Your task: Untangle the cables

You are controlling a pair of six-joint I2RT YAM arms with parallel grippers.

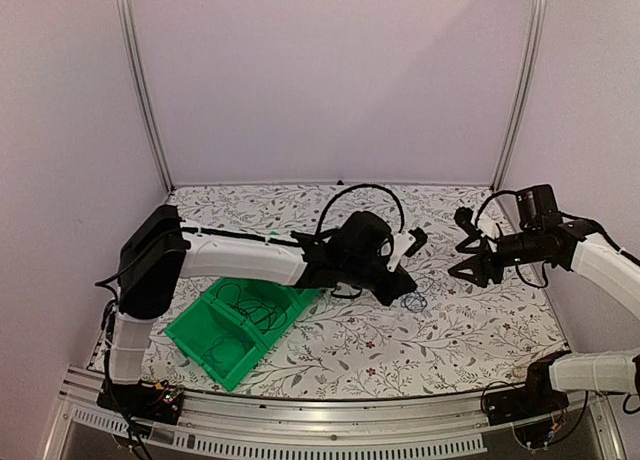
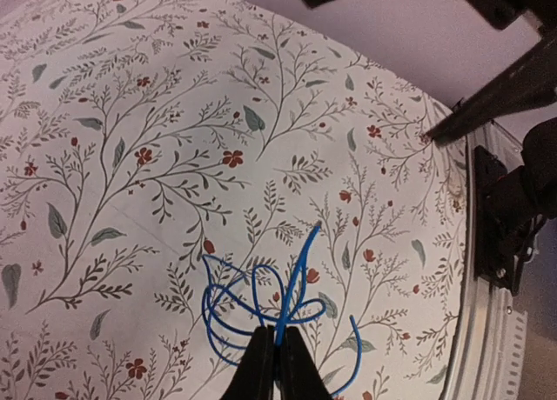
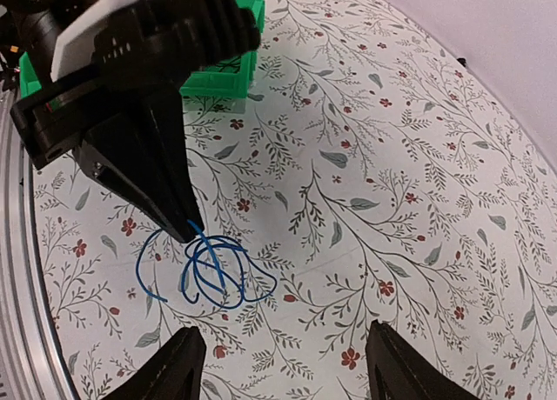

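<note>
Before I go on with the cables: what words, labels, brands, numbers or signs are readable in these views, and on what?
None can be read in any view.
Green bin: plain, no label.
Table cover: flowers and leaves only, no lettering.
Left gripper and right gripper: plain black fingers, no marking visible.
Small parts at the left arm's base: too small to tell whether they carry any print.

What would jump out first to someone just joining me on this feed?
The blue cable stands out: a loose tangle above the floral table, right of centre, pinched by the shut left gripper. The right gripper hangs open above the table just to its right. At front left, a green bin holds coiled black cables.
</note>
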